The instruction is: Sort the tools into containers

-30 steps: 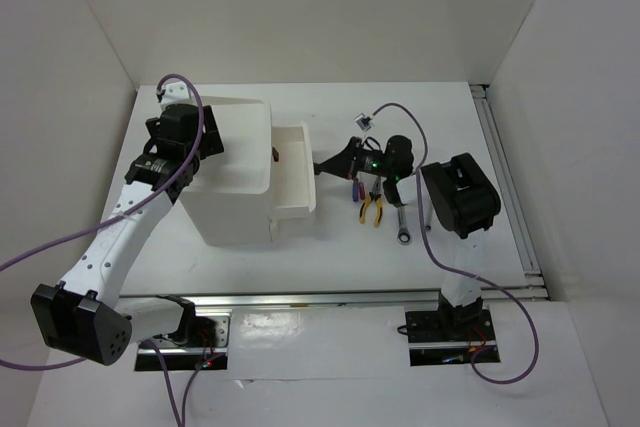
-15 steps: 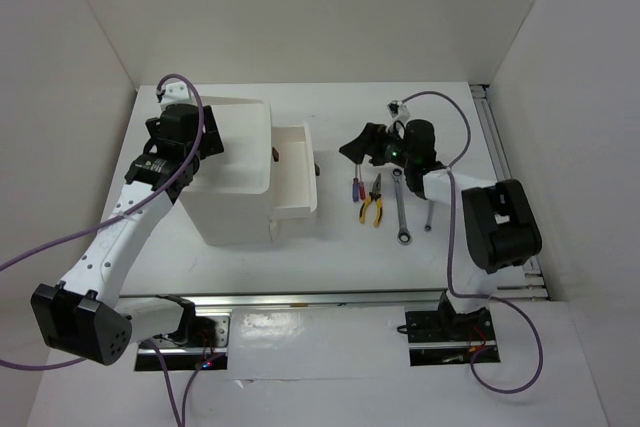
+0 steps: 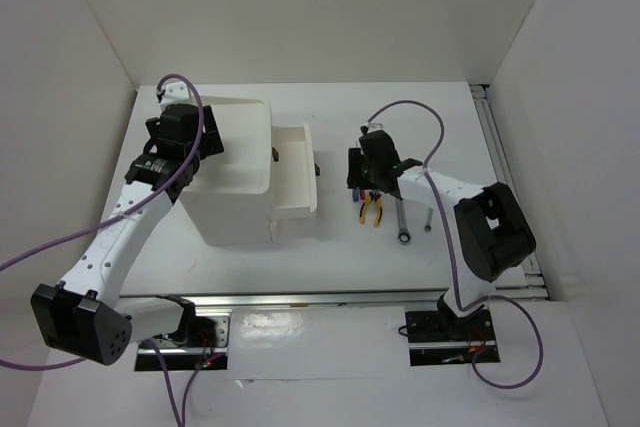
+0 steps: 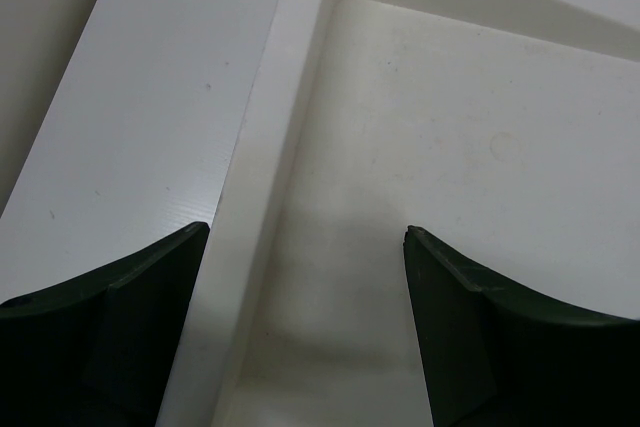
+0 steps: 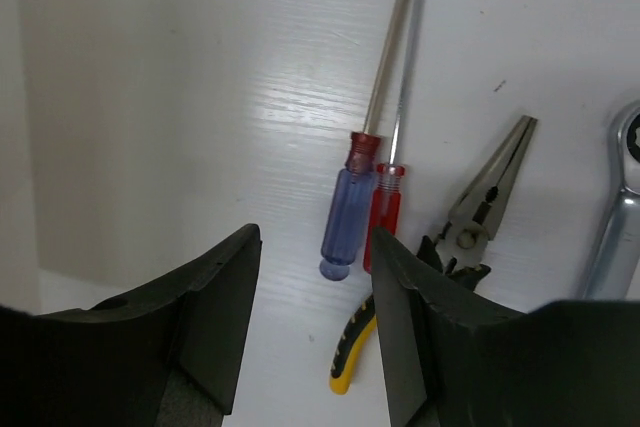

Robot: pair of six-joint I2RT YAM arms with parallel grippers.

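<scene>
- Over the loose tools on the table, right of the white box unit, the right gripper hangs with its jaws spread and nothing between them. The step in hand looks like a reach for a screwdriver.
- The blue-handled screwdriver lies just inside one finger, touching the red-handled screwdriver. The pliers and a wrench lie beside them.
- Next move, as I judge it: centre on one handle, lower, close, then carry it to the pulled-out drawer.
- The left gripper is parted and empty over the top bin.
- Hard to tell — how high the right fingers sit above the table. The shaft tips are cut off in the wrist view, and no green-handled screwdrivers show anywhere.
</scene>
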